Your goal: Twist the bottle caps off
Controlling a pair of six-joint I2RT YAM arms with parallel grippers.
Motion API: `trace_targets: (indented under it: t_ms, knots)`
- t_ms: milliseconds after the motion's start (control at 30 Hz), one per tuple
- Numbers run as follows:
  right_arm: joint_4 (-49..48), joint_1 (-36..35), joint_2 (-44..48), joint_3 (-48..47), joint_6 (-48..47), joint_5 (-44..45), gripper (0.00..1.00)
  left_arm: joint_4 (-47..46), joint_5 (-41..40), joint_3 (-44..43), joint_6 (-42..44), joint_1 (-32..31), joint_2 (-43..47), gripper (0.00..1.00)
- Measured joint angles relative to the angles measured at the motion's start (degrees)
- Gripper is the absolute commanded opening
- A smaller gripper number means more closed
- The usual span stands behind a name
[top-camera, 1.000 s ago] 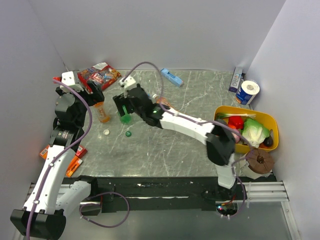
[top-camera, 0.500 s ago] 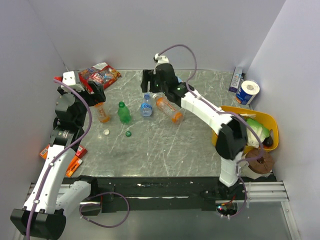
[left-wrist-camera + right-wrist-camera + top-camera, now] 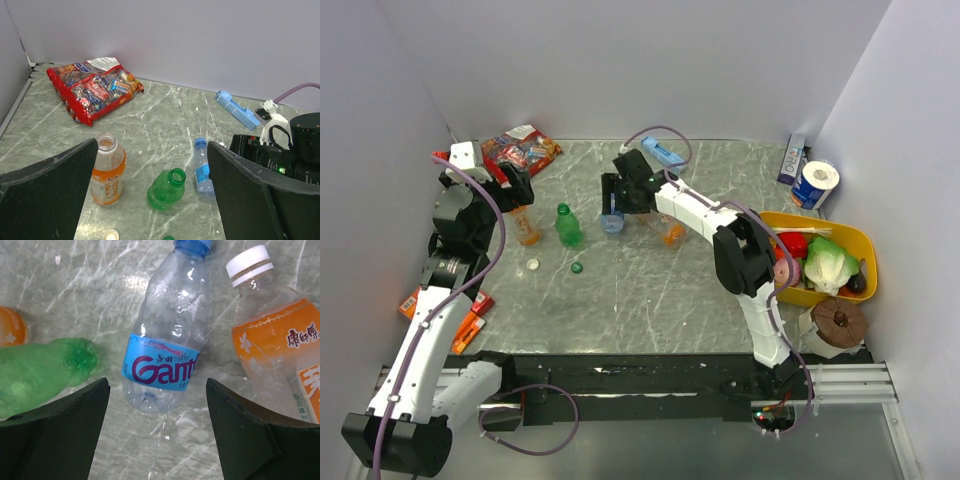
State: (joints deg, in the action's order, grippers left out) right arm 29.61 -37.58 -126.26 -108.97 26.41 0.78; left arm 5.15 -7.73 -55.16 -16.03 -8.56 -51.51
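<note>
An uncapped orange bottle [image 3: 527, 228] and an uncapped green bottle [image 3: 566, 225] stand at the left. The clear bottle [image 3: 613, 221] with a blue label and blue cap is beside them. A second orange bottle [image 3: 670, 232], capped white, lies half hidden under my right arm. My right gripper [image 3: 619, 196] is open just over the clear bottle; in the right wrist view the open right gripper [image 3: 157, 385] frames the clear bottle [image 3: 167, 335], with the capped orange bottle [image 3: 280, 355] on the right and the green bottle [image 3: 40, 370] on the left. My left gripper [image 3: 510, 190] is open and empty; the left wrist view shows the left gripper [image 3: 152, 147] above the orange bottle [image 3: 107, 170], green bottle [image 3: 166, 189] and clear bottle [image 3: 202, 166].
A white cap [image 3: 532, 265] and a green cap [image 3: 577, 267] lie loose in front of the bottles. A red snack bag [image 3: 520, 150] and a flat blue box [image 3: 663, 154] lie at the back. A yellow basket [image 3: 863, 240] of vegetables, a tape roll [image 3: 815, 183] and a brown object [image 3: 838, 322] are at the right.
My right gripper left the green bottle, swung to the back of the table, then came down over the clear bottle. The left arm has stayed still.
</note>
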Motion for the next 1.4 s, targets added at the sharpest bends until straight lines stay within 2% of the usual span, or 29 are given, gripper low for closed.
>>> trace_targets:
  t_ms: [600,767,1067,1133,1233,1400]
  knots:
    - [-4.1,2.2,-5.2,-0.2,11.6,-3.5,0.83,0.0,0.7,0.0,-0.2,0.0,-0.5,0.96]
    - [-4.7,2.2,-5.6,-0.5,12.2,-3.4,0.83,0.0,0.9,0.0,-0.2,0.0,-0.5,0.96]
    - [-4.9,2.2,-11.0,-7.0,9.9,-3.2,0.83,0.0,1.7,0.0,-0.4,0.0,-0.5,0.96]
    - [-4.8,2.2,-11.7,-7.8,9.2,-3.2,0.80,0.0,1.8,0.0,-0.4,0.0,-0.5,0.96]
    - [-4.6,2.2,-12.1,-8.1,8.4,-3.4,0.69,0.0,1.9,0.0,-0.4,0.0,-0.7,0.96]
    - [-7.6,2.2,-12.1,-6.5,8.3,-5.0,0.66,0.1,1.9,0.0,-0.4,0.0,-1.0,0.96]
